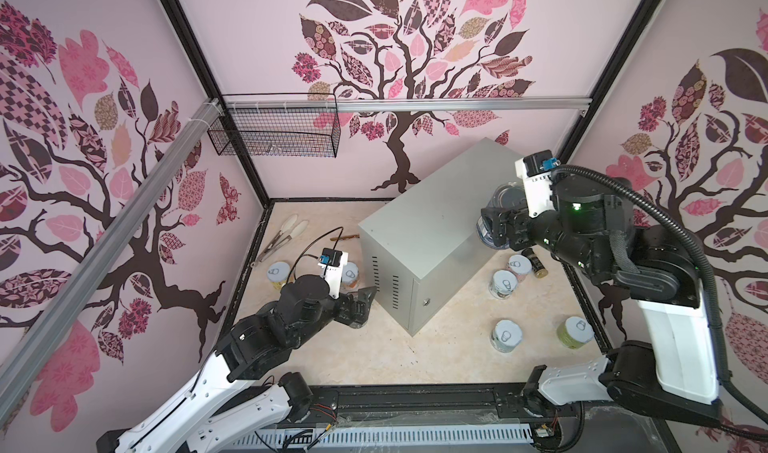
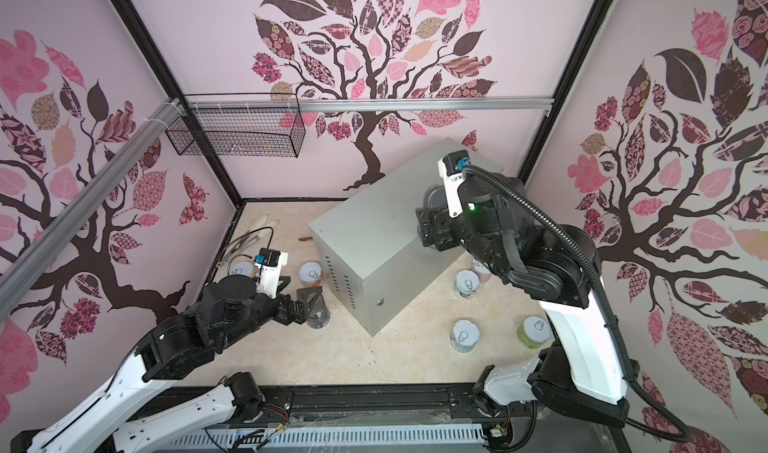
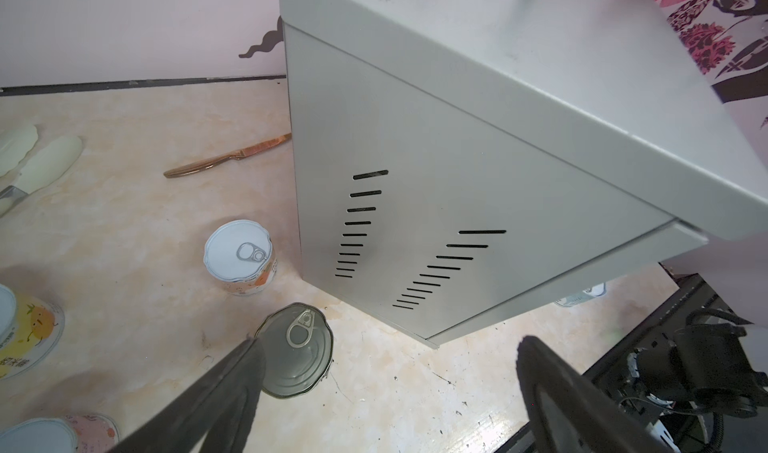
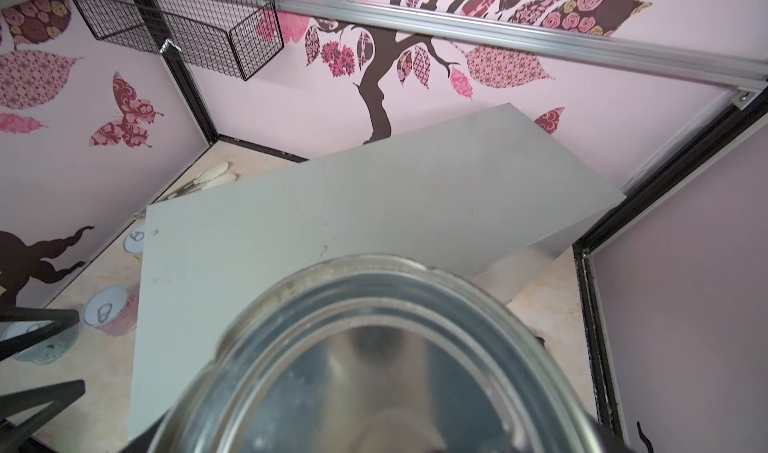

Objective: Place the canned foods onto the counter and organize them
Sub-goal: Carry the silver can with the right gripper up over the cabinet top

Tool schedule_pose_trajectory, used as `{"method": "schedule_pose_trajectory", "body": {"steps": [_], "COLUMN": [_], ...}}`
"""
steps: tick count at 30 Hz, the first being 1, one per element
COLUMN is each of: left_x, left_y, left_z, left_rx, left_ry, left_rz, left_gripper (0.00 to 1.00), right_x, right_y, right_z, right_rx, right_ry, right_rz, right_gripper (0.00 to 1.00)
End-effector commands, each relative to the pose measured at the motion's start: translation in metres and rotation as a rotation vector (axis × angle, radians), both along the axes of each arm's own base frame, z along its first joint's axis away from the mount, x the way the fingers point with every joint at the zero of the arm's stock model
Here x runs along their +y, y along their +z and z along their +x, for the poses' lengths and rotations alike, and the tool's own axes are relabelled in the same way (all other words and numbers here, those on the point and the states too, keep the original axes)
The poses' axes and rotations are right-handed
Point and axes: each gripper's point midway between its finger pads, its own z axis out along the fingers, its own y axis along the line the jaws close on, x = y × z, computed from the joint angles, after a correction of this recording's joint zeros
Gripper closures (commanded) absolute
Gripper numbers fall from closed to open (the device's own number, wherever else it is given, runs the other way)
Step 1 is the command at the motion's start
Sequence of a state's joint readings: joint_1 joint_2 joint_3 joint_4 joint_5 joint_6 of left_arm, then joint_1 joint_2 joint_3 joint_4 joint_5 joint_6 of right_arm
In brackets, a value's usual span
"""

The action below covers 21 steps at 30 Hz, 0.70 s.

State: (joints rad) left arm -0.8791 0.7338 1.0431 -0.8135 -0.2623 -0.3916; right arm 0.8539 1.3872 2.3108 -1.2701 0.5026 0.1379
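1. Right wrist view: right hand point(image 1: 498, 222) clamped a tall can point(image 4: 374, 368) above the grey cabinet point(image 4: 374, 206); setting it down seemed next.
2. Left hand point(image 2: 309, 299) hung apart over a second can point(image 3: 297, 347) on the table point(image 3: 124, 222).

The cabinet point(image 1: 419, 239) stands mid-way on the table point(image 1: 374, 355), five cans point(image 1: 278, 273) left of it with tongs point(image 1: 282, 233) and knife point(image 1: 347, 236) behind them, four cans point(image 1: 503, 282) and a jar point(image 1: 536, 262) on its right.
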Motion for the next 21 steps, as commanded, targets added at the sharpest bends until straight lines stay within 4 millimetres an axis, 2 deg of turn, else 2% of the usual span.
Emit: {"method": "schedule_pose_trajectory", "body": {"steps": [1,8,13,21], "left_x": [-0.001,0.001,-0.002,-0.008], "left_y": [0.015,0.021,0.013,0.0], "left_z": [-0.005,-0.007,-0.009,-0.008], "left_rx": [-0.019,-0.025,-0.013,0.006], "left_ry": [-0.03,-0.044,-0.056,-0.075], "left_rz": [-0.011,0.003,0.002,0.005], "left_gripper": [0.02,0.02,0.02,0.02], "right_x": [0.003,0.031,0.04,0.047], "right_y": [0.039,0.03,0.017,-0.016], "right_z": [0.015,0.052,0.078,0.12], "right_rx": [-0.121,-0.097,-0.048,0.051], "right_ry": [-0.041,-0.042,-0.011,-0.006], "right_rz": [0.055,0.036,0.073,0.08], "right_gripper": [0.78,0.72,0.74,0.74]}}
